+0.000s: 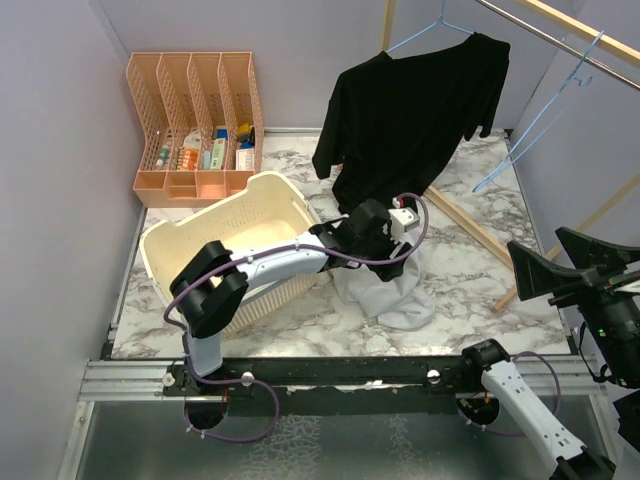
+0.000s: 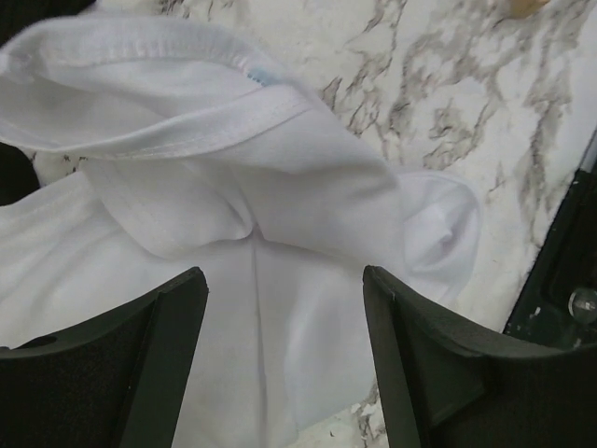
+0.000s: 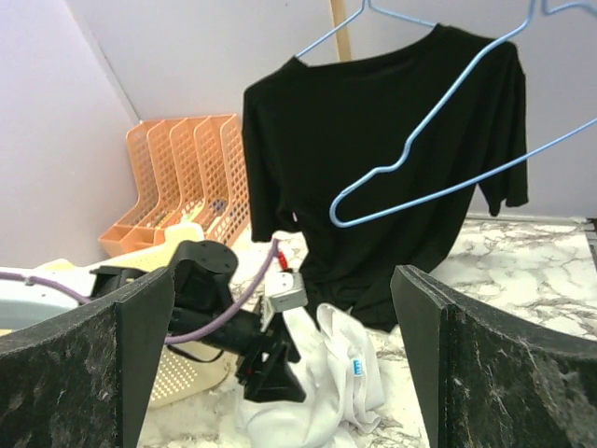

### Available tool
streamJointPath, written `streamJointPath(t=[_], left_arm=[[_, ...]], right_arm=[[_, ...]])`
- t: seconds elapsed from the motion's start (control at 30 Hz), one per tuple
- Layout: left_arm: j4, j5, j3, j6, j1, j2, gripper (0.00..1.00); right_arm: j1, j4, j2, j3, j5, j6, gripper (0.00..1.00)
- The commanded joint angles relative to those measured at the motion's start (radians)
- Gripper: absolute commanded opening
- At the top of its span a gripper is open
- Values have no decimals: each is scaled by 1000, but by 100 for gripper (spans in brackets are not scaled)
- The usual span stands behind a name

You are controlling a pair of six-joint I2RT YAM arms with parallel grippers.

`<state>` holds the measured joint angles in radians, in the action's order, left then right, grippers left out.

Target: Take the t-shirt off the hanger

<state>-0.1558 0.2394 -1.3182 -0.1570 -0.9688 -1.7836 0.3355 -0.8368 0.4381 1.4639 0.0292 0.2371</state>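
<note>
A black t-shirt (image 1: 420, 110) hangs on a light blue hanger (image 1: 432, 28) from the rail at the back right; it also shows in the right wrist view (image 3: 373, 159). A crumpled white t-shirt (image 1: 395, 295) lies on the marble table below it. My left gripper (image 1: 385, 265) is open, its jaws spread just over the white t-shirt (image 2: 280, 187), holding nothing. My right gripper (image 1: 565, 262) is open and empty at the right edge, raised and facing the black t-shirt from a distance.
An empty blue hanger (image 1: 545, 110) hangs to the right of the shirt. A cream laundry basket (image 1: 180, 240) sits at the left, an orange file organizer (image 1: 195, 120) behind it. Wooden rack bars (image 1: 470, 225) lie across the table's right side.
</note>
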Motion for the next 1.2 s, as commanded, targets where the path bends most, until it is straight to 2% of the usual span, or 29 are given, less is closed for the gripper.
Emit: streamJointPath(t=[0.0, 0.27, 0.47, 0.5, 0.53, 0.67, 0.7, 0.73, 0.87, 0.9, 1.03, 1.17], left_arm=[[51, -81, -31, -27, -24, -74, 71], [45, -192, -74, -29, -86, -205, 76], [45, -293, -84, -44, -90, -271, 83], [37, -302, -85, -44, -89, -281, 88], [25, -305, -87, -37, -89, -292, 98], [-49, -236, -109, 4, -88, -338, 99], [-56, -200, -109, 17, -87, -346, 96], [-56, -171, -104, 23, -87, -352, 85], [-71, -111, -93, -7, -65, -353, 6], [-84, -111, -92, -16, -56, -348, 0], [-128, -155, -75, -16, -17, -257, 0], [-184, -260, -90, 19, 28, -92, 0]], right_arm=[[3, -28, -20, -17, -65, -18, 100], [4, -6, -48, -51, -65, -31, 100], [4, 6, -59, -78, -75, -31, 100], [4, 6, -60, -80, -77, -32, 100], [3, 7, -61, -81, -77, -32, 100], [3, 11, -65, -96, -74, -31, 100], [3, 13, -67, -99, -74, -30, 100], [4, 14, -67, -103, -75, -29, 100], [4, 17, -67, -111, -72, -28, 100], [2, 20, -66, -112, -73, -27, 100], [3, 24, -63, -114, -99, -24, 100], [3, 26, -31, -114, -212, -41, 100]])
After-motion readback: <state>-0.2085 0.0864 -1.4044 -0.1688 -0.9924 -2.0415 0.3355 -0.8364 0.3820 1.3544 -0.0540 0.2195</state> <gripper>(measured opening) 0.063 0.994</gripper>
